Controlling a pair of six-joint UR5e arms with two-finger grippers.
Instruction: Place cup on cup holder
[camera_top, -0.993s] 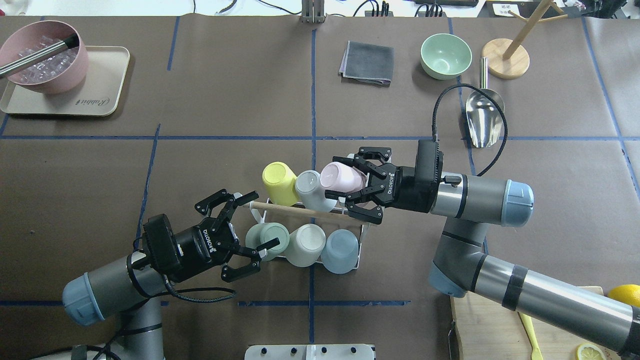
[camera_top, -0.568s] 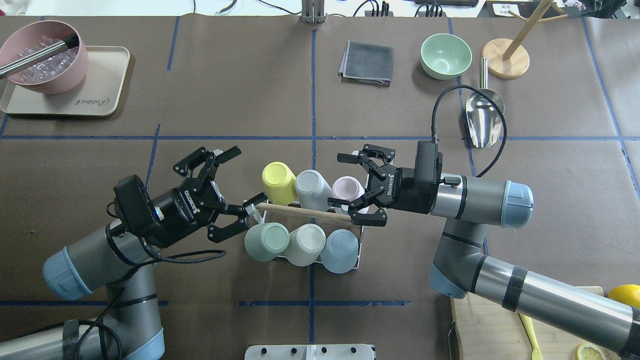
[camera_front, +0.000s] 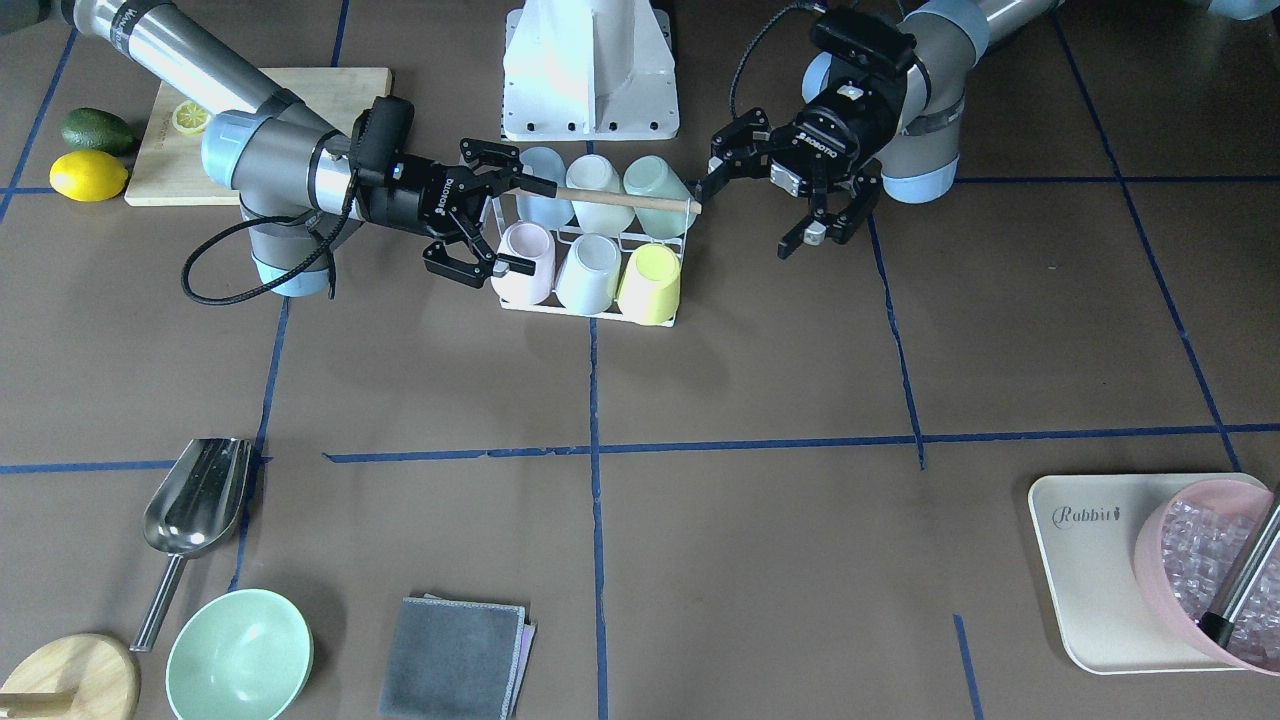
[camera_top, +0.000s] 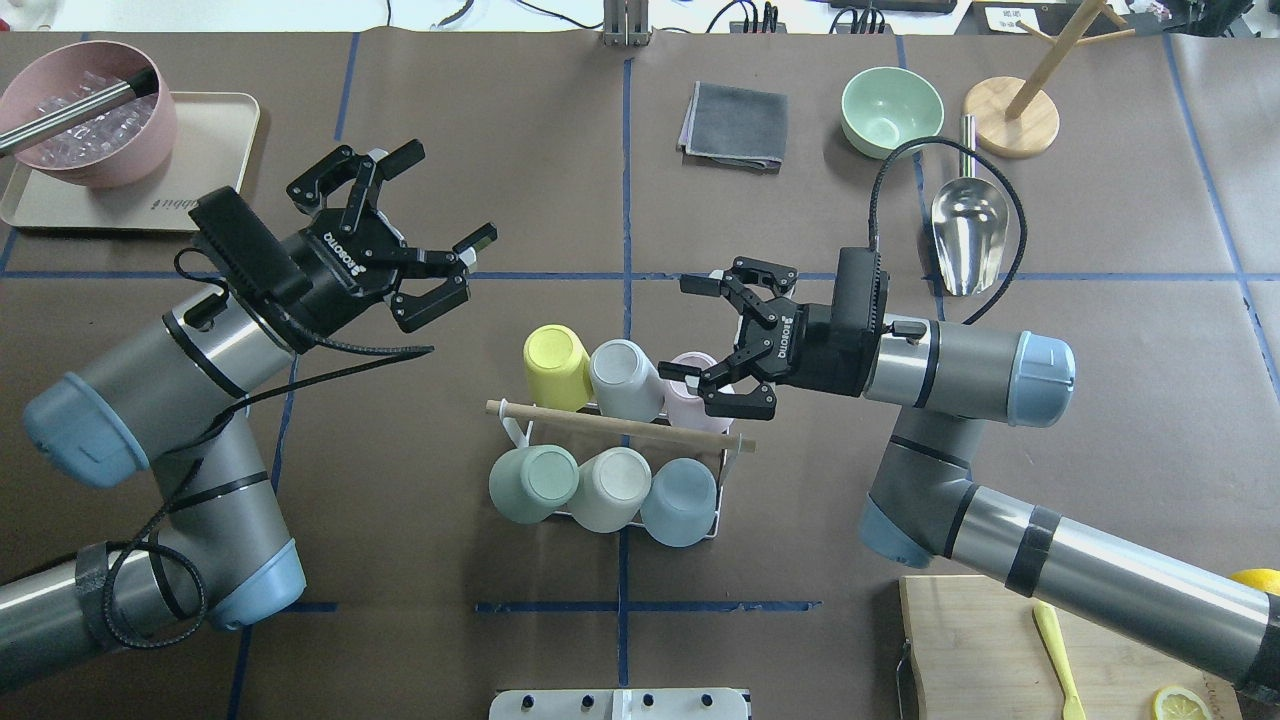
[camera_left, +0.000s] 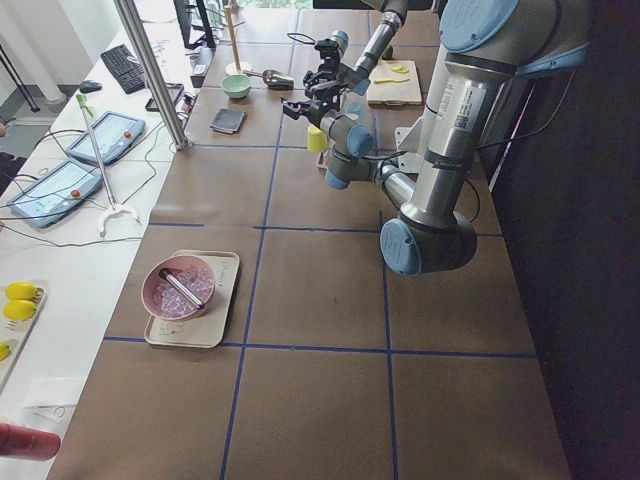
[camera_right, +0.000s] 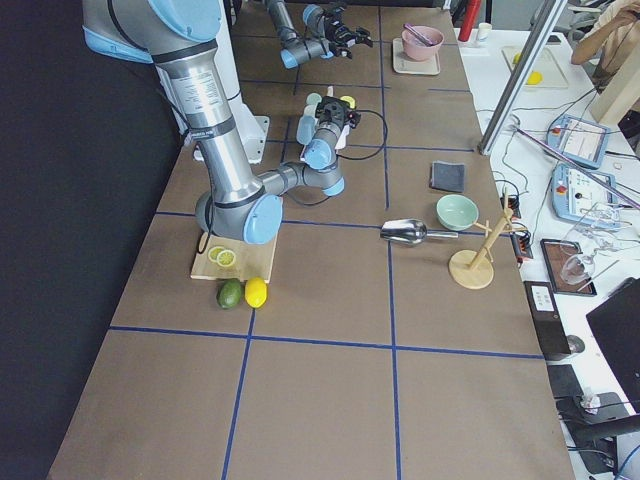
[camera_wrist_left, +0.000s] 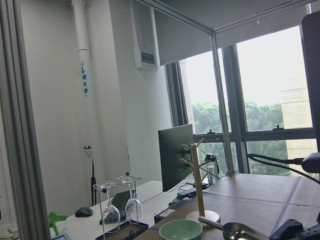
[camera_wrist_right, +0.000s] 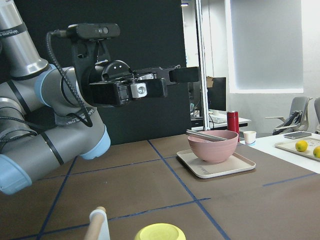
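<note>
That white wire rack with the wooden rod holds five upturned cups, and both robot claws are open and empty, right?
Not five: the overhead view shows six upturned cups on the white wire rack, three each side of its rod. The left gripper and right gripper are indeed open and empty.

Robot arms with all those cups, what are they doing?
Six cups sit upside down on the white rack. The right claw hangs open by the pink cup, not squeezing it. The left claw is open too, holding nothing, off to one side of the rack. It looks like every cup is in place.
</note>
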